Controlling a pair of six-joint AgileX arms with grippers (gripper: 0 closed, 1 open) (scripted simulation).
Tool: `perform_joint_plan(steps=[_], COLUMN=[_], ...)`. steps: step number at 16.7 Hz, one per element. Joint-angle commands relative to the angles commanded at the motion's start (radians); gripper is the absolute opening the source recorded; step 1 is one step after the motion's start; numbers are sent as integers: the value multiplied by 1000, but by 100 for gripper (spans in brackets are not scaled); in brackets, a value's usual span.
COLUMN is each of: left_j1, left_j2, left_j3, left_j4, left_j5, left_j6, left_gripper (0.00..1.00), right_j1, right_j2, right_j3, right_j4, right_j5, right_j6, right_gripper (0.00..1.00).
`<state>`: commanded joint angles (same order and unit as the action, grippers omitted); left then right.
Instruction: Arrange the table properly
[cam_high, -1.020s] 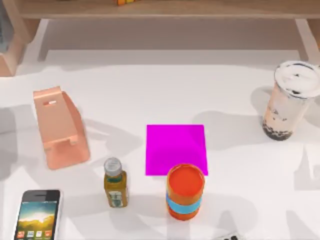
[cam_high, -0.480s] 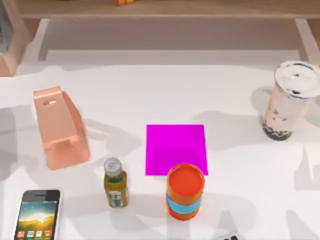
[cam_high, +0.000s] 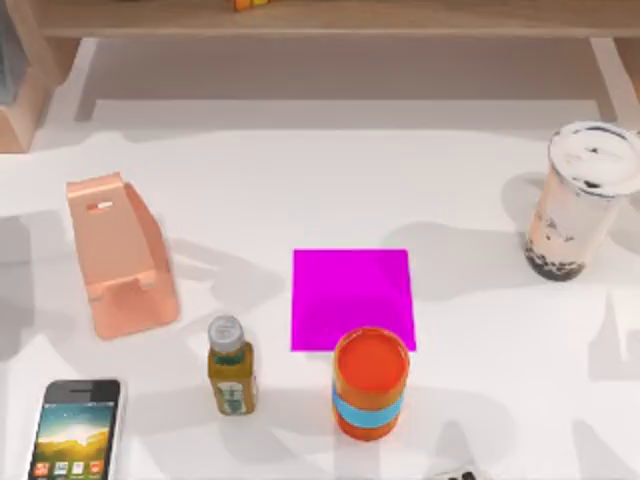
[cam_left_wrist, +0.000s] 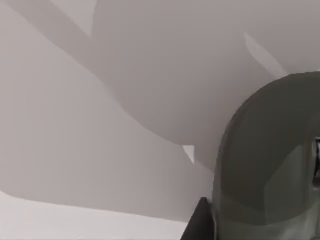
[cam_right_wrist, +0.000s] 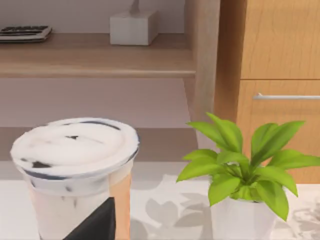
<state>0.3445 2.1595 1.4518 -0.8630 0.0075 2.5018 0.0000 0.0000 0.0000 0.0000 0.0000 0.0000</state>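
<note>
Top view: white tabletop (cam_high: 300, 180) spread with scattered items; pink phone stand (cam_high: 118, 256) at left, phone (cam_high: 75, 427) lying flat at the near-left corner, well apart from the stand; small bottle (cam_high: 230, 366) upright just left of an orange cup (cam_high: 371, 382) with a blue band, the cup standing at the near edge of the magenta mat (cam_high: 351, 298) and overlapping it in this view; bubble tea (cam_high: 582, 200) upright at far right; wooden shelf (cam_high: 320, 18) along the far side. Left wrist view: bare tabletop in shadow, plus a dark grey rounded part of the arm (cam_left_wrist: 270, 165); state of the left jaws cannot be told. Right wrist view: bubble tea (cam_right_wrist: 75, 170) close up, lid on; potted plant (cam_right_wrist: 245, 175) beside it, apart; shelf (cam_right_wrist: 95, 55) behind, carrying a white box (cam_right_wrist: 134, 26) and a dark flat item (cam_right_wrist: 25, 32); a dark wedge low in front of the cup, possibly a fingertip; state of the right jaws cannot be told. Progress, as a judgement: nothing held, phone not on its stand, mat bare at its centre, hence arranging apparently not begun; likely remaining steps include seating the phone and placing a drink on the mat.
</note>
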Motion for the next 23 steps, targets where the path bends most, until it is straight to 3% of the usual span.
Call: perform_joint_plan(steps=[6, 14, 23], left_j1=[3, -2, -35], left_j2=[-32, -117, -119], left_j3=[37, 241, 272], left_j4=[-49, -354, -351], left_j5=[-13, -13, -24], left_j6=[-6, -9, -66], left_gripper=[0, 0, 0], right_j1=[0, 0, 0], right_j2=[0, 0, 0], right_j3=[0, 0, 0], right_j4=[0, 0, 0], right_j5=[0, 0, 0], right_j6=[0, 0, 0], right_gripper=[100, 100, 100])
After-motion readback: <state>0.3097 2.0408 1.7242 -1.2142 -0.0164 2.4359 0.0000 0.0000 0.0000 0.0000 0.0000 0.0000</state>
